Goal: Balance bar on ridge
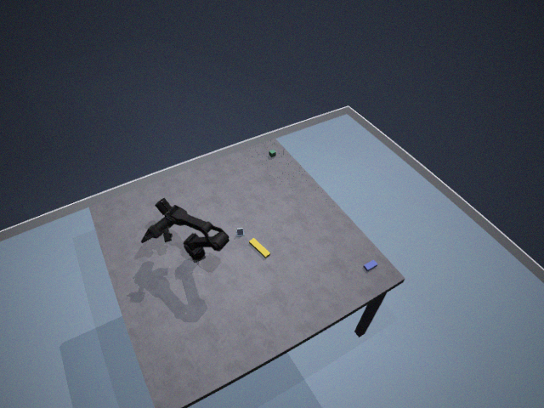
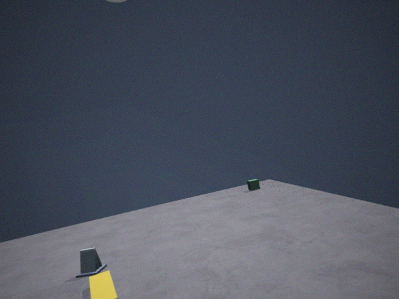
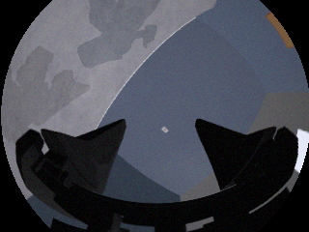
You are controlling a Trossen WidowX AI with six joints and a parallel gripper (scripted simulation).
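The yellow bar (image 1: 259, 247) (image 2: 102, 285) lies flat on the table, beside the ridge and apart from it in the top view; its near end runs out of the exterior view. The grey ridge (image 1: 240, 231) (image 2: 89, 261) stands upright on a thin base with nothing on its top. My gripper (image 3: 161, 123) is open and empty, its two dark fingers wide apart in the wrist view. In the top view it hangs above the table's left part, on the far side of the arm's base from the bar and ridge. It is out of the exterior view.
The black arm (image 1: 190, 219) is folded back to the left over its base. A small green cube (image 1: 272, 153) (image 2: 253, 184) sits near the table's far corner. A blue block (image 1: 370, 265) lies near the right corner. The table edge (image 3: 137, 66) crosses the wrist view, with floor beyond.
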